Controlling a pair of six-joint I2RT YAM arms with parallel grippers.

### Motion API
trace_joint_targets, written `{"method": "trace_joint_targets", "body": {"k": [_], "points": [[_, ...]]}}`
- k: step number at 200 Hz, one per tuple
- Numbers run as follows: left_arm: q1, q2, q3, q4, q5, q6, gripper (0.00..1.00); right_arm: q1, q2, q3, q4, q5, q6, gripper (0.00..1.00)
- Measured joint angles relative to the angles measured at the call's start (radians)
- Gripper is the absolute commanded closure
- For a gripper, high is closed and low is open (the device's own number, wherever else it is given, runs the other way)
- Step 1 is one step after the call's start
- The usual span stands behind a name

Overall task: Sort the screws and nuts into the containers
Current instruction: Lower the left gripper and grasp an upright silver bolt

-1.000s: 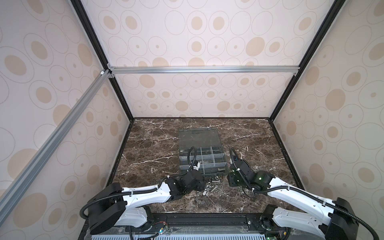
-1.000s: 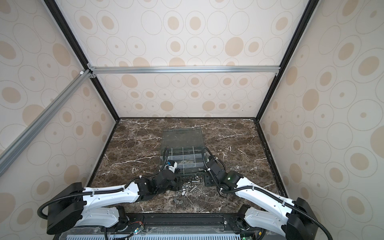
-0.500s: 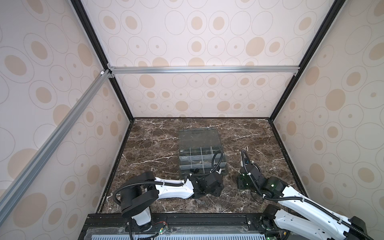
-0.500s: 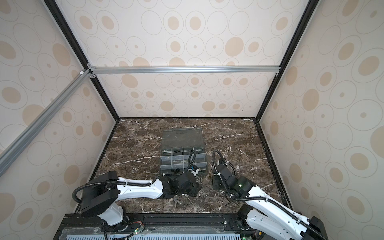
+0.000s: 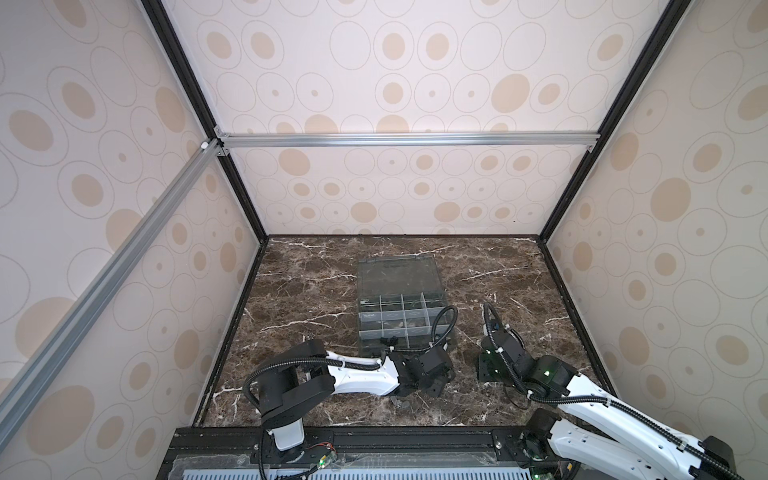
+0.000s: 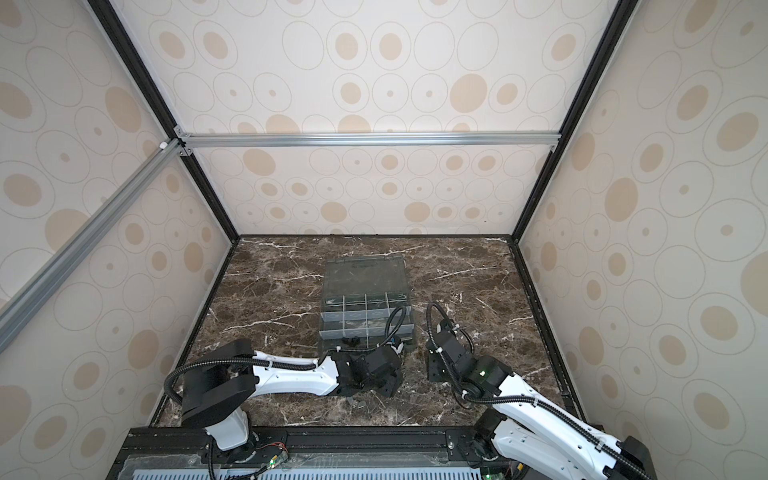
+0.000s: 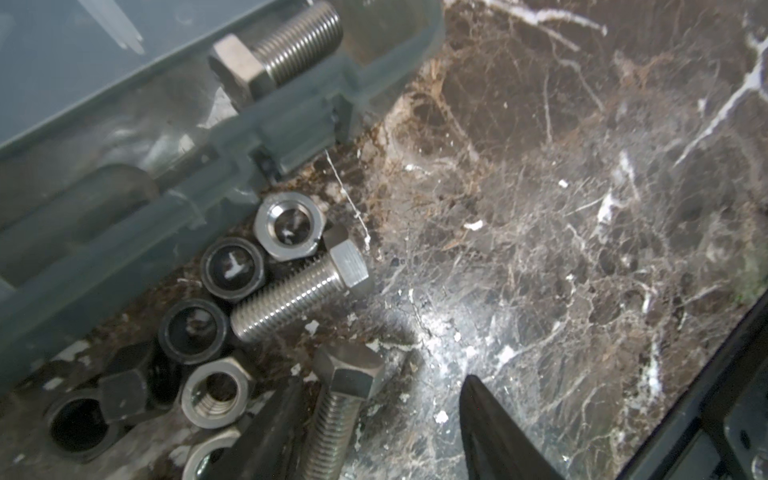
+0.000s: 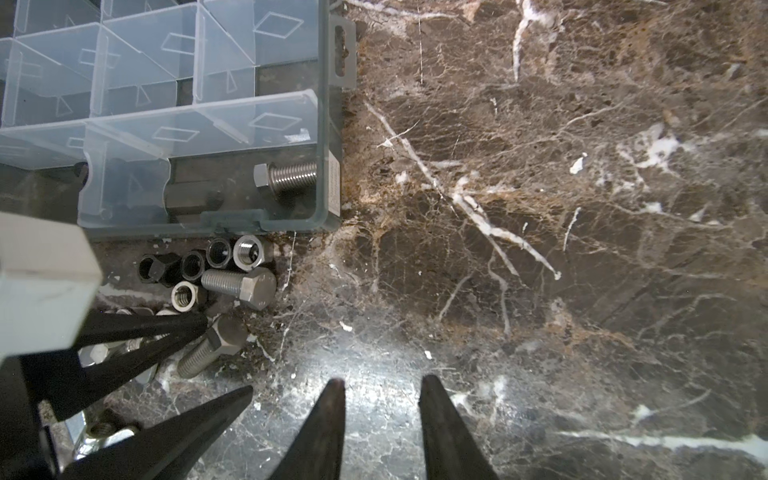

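Robotics lab test cell: circle-patterned panels (image 5: 395,62) and aluminium rails (image 5: 415,139) enclose a brown marble-look desk (image 5: 311,291).

Nothing anywhere spells out a word, a brand or a number. There is one small white sticker (image 8: 333,179) on the outer wall of the organizer box (image 8: 322,124), seen from the right wrist, and its fine print is too small to read. The only clear marks are thin diamond outlines (image 8: 277,23) and little triangles (image 8: 143,96) on the clear dividers (image 8: 224,62), bare shapes with no lettering inside them.
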Motion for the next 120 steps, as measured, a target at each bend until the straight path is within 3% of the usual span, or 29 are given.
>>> {"method": "trace_joint_targets", "body": {"k": [80, 120], "points": [[-0.019, 0.021, 0.021, -0.05, -0.006, 0.023, 0.46, -0.001, -0.018, -0.004, 0.0, 0.0, 0.007, 0.66], [-0.023, 0.024, 0.021, -0.06, -0.008, 0.029, 0.57, -0.004, -0.024, -0.012, -0.006, 0.002, 0.011, 0.66]]}}
